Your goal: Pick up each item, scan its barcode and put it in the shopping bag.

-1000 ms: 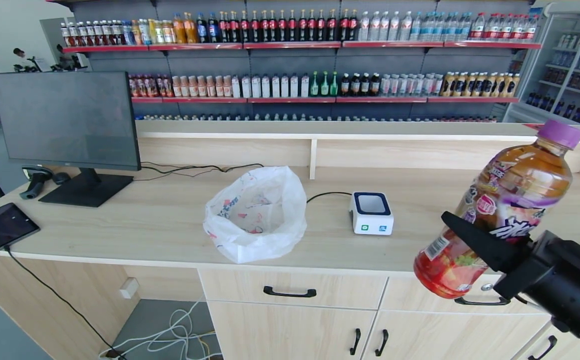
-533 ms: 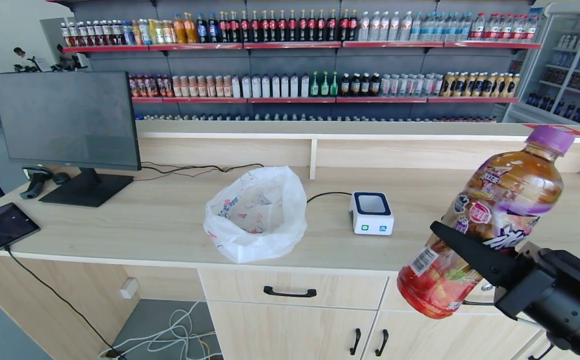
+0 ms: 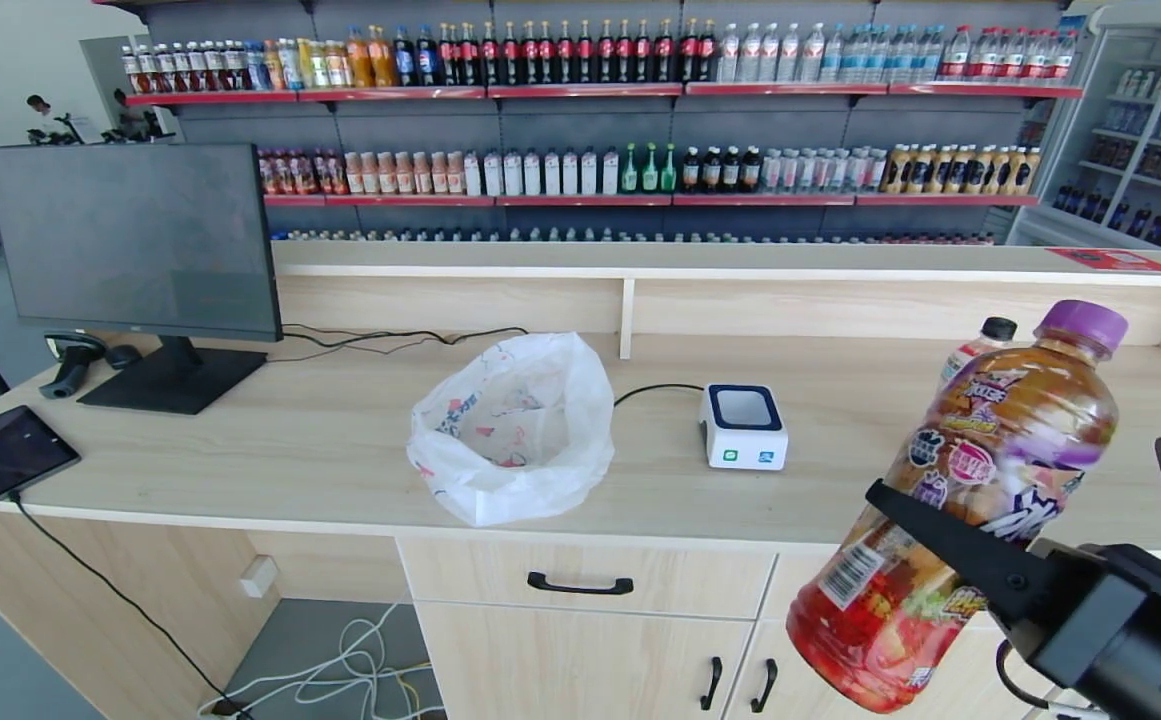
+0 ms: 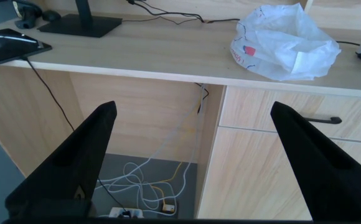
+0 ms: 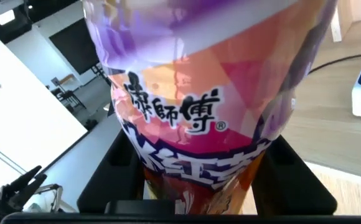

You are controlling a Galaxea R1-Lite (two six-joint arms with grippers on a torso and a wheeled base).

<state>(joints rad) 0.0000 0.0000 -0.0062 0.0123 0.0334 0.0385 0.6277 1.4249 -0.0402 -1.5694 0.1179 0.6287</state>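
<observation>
The bottle (image 3: 960,500) has sunk lower over the last second. It is tilted and clenched in the right hand (image 3: 925,530), past the front edge of the surface (image 3: 320,440), right of the scanner (image 3: 743,426) and bag (image 3: 515,425). The left hand (image 4: 192,109) hangs released.

Purple-capped amber bottle (image 3: 960,510), white bag (image 3: 512,425)

the right gripper (image 3: 950,525) lowered the tilted bottle (image 3: 1000,470) toward the front edge of the worktop (image 3: 840,400), which uncovered a black-capped bottle (image 3: 980,345) standing behind it.
</observation>
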